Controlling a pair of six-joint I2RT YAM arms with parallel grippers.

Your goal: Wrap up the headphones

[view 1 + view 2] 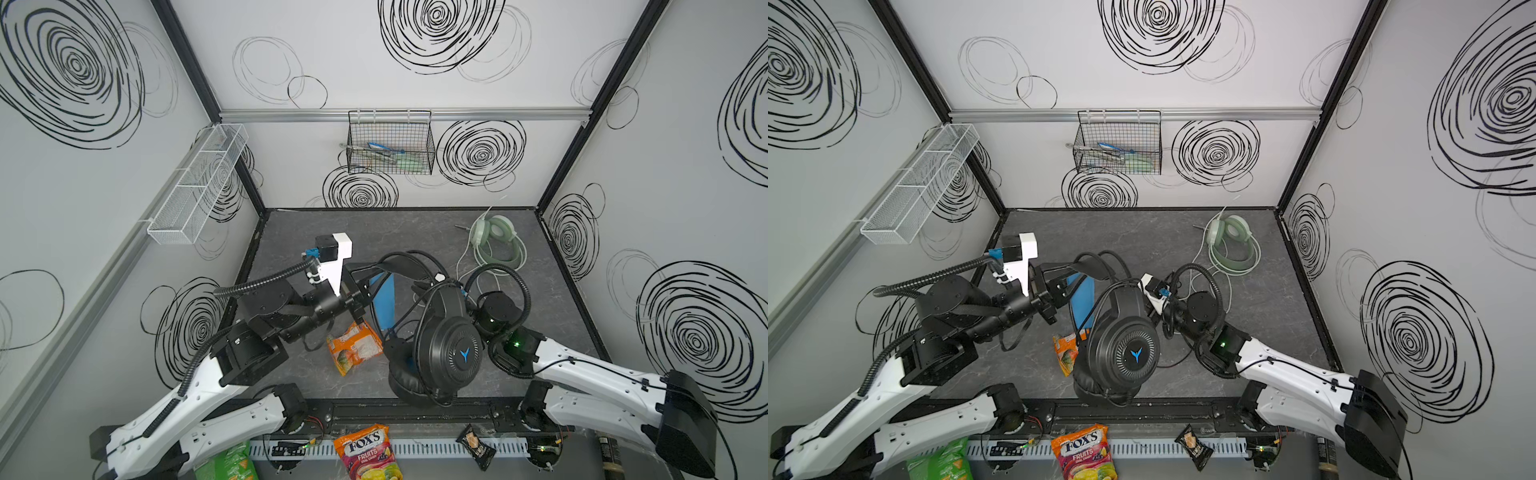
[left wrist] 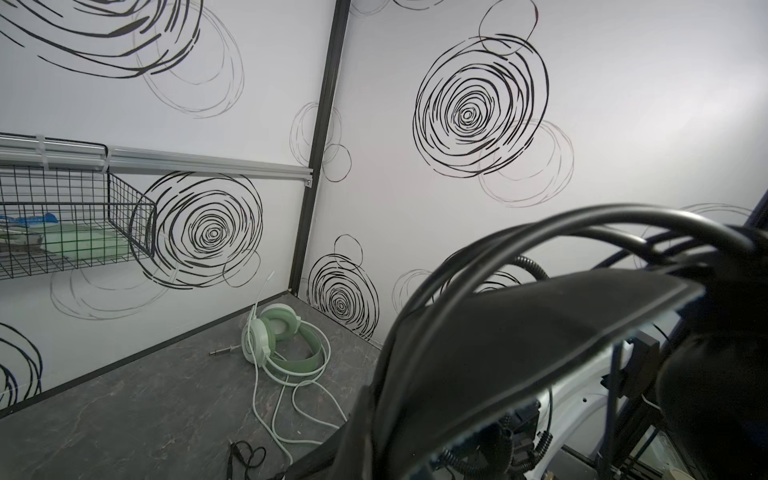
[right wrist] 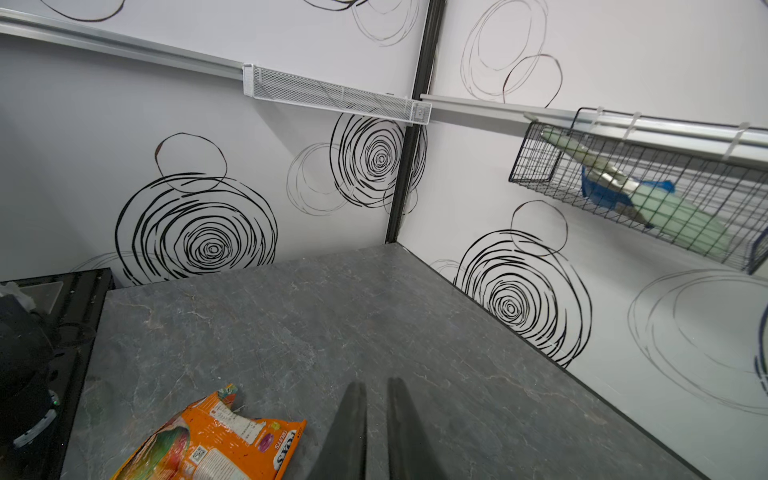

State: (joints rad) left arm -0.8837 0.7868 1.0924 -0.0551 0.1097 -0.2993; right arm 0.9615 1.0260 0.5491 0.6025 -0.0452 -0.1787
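Observation:
The black headphones (image 1: 451,349) (image 1: 1125,353) hang above the table, and their black cable (image 2: 498,249) loops over the headband (image 2: 540,332). My left gripper (image 1: 360,291) (image 1: 1054,291) is shut on that headband, which has a blue inner side; in the left wrist view the band hides the jaws. My right gripper (image 3: 376,386) points at bare table with a narrow gap between its fingers (image 3: 349,424) and nothing in it. In the top left view its fingers show above the black earcup. The mint-green headphones (image 1: 496,241) (image 1: 1231,243) (image 2: 282,340) lie at the back right with their whitish cable (image 2: 291,399) loose.
An orange candy bag (image 1: 353,347) (image 3: 216,440) lies on the table to the left of the black headset. A black wire basket (image 1: 390,143) hangs on the back wall and a white mesh shelf (image 1: 195,187) on the left wall. Snack packets (image 1: 368,453) lie in front of the table's front rail.

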